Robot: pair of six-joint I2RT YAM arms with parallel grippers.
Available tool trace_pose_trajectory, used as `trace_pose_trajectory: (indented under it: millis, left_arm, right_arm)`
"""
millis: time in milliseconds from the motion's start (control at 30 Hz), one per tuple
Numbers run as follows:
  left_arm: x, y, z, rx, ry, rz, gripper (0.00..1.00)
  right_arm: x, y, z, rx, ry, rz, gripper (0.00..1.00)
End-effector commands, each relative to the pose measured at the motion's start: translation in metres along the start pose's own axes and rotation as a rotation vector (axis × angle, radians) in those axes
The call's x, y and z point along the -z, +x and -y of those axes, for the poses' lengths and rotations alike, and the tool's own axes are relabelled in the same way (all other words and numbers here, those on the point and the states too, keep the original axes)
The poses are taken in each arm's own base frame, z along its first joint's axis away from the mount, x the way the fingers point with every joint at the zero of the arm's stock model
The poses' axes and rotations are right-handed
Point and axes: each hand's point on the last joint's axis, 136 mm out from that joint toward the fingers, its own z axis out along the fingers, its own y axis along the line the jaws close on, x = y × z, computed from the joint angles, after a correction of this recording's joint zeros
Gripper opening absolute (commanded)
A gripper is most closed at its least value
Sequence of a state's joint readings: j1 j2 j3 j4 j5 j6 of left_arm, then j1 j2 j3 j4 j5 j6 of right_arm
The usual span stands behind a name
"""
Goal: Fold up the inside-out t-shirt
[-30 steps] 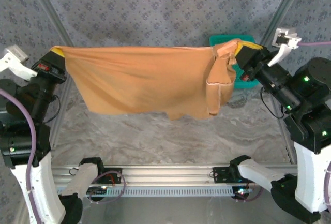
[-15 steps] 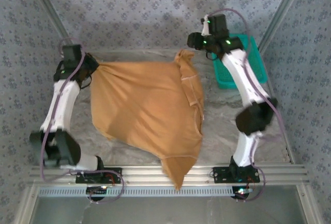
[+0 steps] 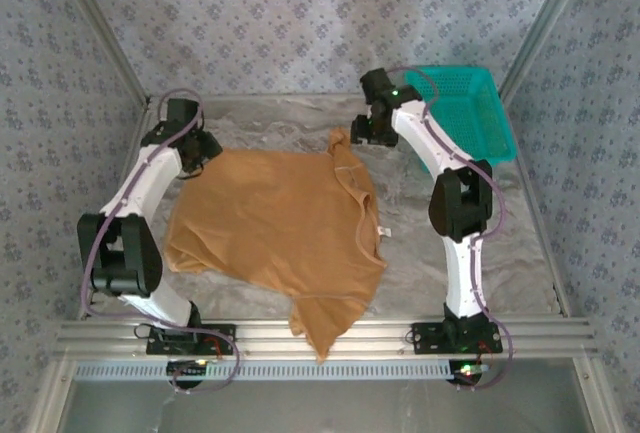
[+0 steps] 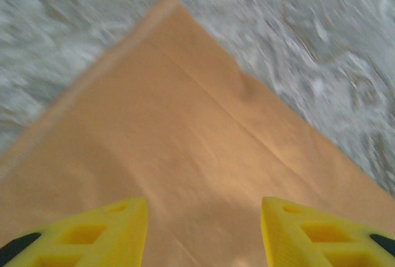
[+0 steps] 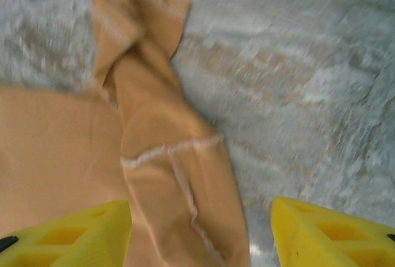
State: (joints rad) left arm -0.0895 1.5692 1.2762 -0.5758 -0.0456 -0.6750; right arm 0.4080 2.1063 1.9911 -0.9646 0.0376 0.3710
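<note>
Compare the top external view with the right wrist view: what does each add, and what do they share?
Top external adds the basket, the left arm, the right arm, the shirt's whole outline and its white label. Right wrist adds a close look at pale seam stitching on a bunched corner, with yellow jaws standing apart. Both share the shirt lying on the marbled table.

Teal mesh basket [image 3: 478,113] sits at two o'clock on the table [image 3: 515,243], open side up, tucked close against the backdrop [image 3: 270,13]. The tabletop is a grey marbled sheet, wrinkled in places. Blue-grey patterned cloth wraps round from nine through twelve to three. A silver rail [image 3: 390,335] runs across at six.
</note>
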Motion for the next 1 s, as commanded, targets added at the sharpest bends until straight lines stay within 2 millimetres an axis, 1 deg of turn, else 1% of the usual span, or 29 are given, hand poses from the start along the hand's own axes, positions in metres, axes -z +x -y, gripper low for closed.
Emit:
trace_pose_trajectory:
  millis: [0,133,233,367,433,500,533,567,633,667,867,900,967]
  left_arm:
    - [-0.014,0.024,0.011,0.056,0.113,-0.074,0.49]
    - [-0.039,0.046,0.000,0.065,0.080,-0.149,0.46]
    - [-0.053,0.058,-0.008,0.058,0.051,-0.196,0.46]
    - [-0.069,0.065,-0.029,0.116,0.012,-0.229,0.44]
    - [-0.074,0.066,-0.040,0.159,0.008,-0.239,0.43]
    - [-0.077,0.066,-0.049,0.189,-0.001,-0.242,0.42]
    - [-0.078,0.066,-0.054,0.200,-0.010,-0.238,0.42]
    - [-0.078,0.066,-0.059,0.209,-0.020,-0.236,0.42]
    - [-0.080,0.067,-0.067,0.220,-0.039,-0.238,0.41]
    - [-0.080,0.067,-0.071,0.223,-0.052,-0.239,0.41]
    - [-0.082,0.071,-0.098,0.216,-0.161,-0.242,0.36]
    - [-0.080,0.071,-0.102,0.211,-0.180,-0.234,0.36]
    - [-0.075,0.070,-0.109,0.206,-0.208,-0.210,0.36]
  right_arm:
    - [-0.005,0.008,-0.014,0.144,0.048,0.041,0.62]
    - [-0.041,0.044,-0.026,0.237,0.095,-0.081,0.63]
    - [-0.060,0.067,-0.026,0.305,0.159,-0.130,0.64]
    - [-0.077,0.075,-0.012,0.322,0.225,-0.139,0.63]
    - [-0.083,0.077,-0.010,0.323,0.226,-0.147,0.61]
    - [-0.088,0.082,-0.008,0.318,0.215,-0.166,0.56]
    - [-0.091,0.084,-0.007,0.316,0.210,-0.173,0.47]
    - [-0.093,0.084,-0.004,0.307,0.208,-0.180,0.34]
    - [-0.091,0.082,0.004,0.291,0.220,-0.183,0.04]
    - [-0.087,0.080,0.010,0.280,0.233,-0.179,0.00]
    - [-0.051,0.053,0.044,0.175,0.228,-0.114,0.00]
    - [-0.050,0.053,0.050,0.154,0.222,-0.114,0.00]
    - [-0.050,0.056,0.068,0.108,0.238,-0.135,0.00]
